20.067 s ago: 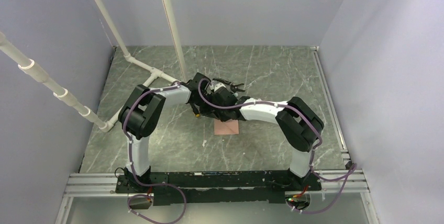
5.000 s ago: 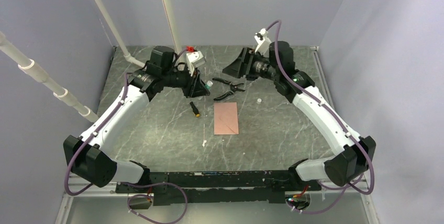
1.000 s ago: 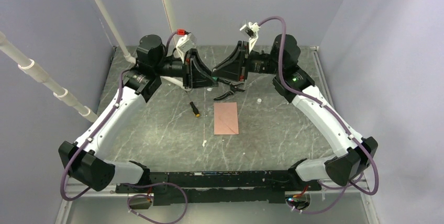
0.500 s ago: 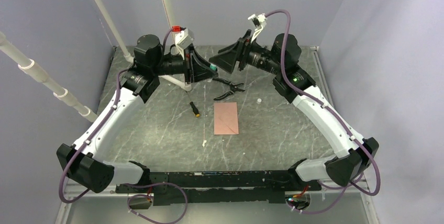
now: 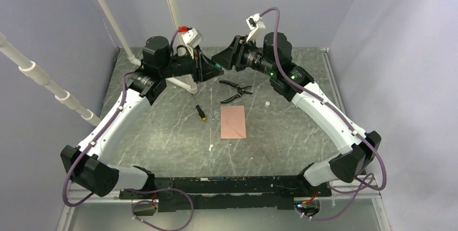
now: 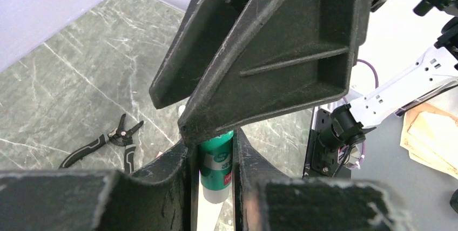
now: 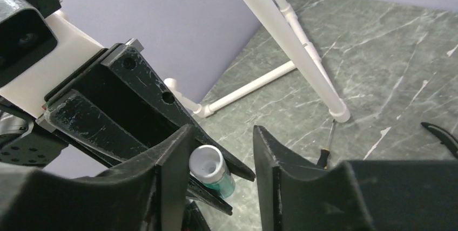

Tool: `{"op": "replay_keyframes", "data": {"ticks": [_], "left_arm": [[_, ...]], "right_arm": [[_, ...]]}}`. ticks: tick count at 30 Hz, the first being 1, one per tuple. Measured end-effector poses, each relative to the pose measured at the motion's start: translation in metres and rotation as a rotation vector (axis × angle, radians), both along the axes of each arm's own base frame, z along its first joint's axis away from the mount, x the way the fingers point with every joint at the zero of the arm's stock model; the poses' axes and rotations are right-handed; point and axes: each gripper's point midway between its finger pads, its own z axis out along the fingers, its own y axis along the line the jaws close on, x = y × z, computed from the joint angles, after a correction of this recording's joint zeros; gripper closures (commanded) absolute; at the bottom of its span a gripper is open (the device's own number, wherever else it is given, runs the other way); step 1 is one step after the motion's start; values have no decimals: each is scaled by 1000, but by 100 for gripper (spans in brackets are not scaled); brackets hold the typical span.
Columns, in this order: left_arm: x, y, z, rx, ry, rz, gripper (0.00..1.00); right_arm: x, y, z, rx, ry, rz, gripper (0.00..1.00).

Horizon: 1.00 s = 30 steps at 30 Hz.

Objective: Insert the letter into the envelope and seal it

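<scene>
the glue stick (image 6: 216, 162) is clamped in the left gripper (image 6: 214, 147) above the far side of the worktop (image 5: 281, 134). the right gripper (image 7: 221, 134) is spread around its white end, not gripping. the white end should be centred between the jaws before closing, then twisted. the envelope (image 5: 233, 122) is laid flat mid-worktop; no separate letter is seen.

You had the top external camera fixed high behind the arm bases, looking down and forward over the whole table (image 5: 162, 134) from afar. Each wrist camera looked out at close range along its own fingers: the left faced the right gripper (image 6: 173, 116), the right faced the left gripper (image 7: 224, 190). Both wrist views shared the green tube (image 6: 216, 163); the top and left wrist views shared the pliers (image 6: 105, 144).
</scene>
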Motion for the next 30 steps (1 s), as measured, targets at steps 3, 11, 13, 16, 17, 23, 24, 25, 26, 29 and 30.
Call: {"op": "replay_keyframes", "data": {"ticks": [3,11,13,16,17,23,24,25,26,29,30], "left_arm": [[4,1,-3,8,8,19,98],[0,0,-6,13,20,1,98],[-6,-1,-5,10,25,-37,98],[-19,-3,-3,-1,38,-112,98],[-27,-4,-1,-10,46,-155,98],[-70,-6,21,-76,30,-406,98],[-77,-5,26,-85,24,-446,98],[-80,-4,28,-90,21,-466,97],[-84,-3,31,-96,17,-490,98],[-92,-2,38,-106,-1,-534,98],[-91,-2,39,-108,-5,-533,98]], "right_arm": [[-2,2,1,1,2,9,84],[-11,5,2,-32,-60,95,100],[-17,6,3,-43,-95,140,100],[-33,6,8,-40,-177,246,100],[-40,6,10,-34,-206,286,100],[-87,4,34,20,-380,525,100],[-94,4,38,29,-405,562,100],[-98,4,41,36,-423,586,100],[-103,4,44,45,-445,612,93],[-112,5,51,64,-468,653,33],[-115,5,52,71,-453,663,27]]}}
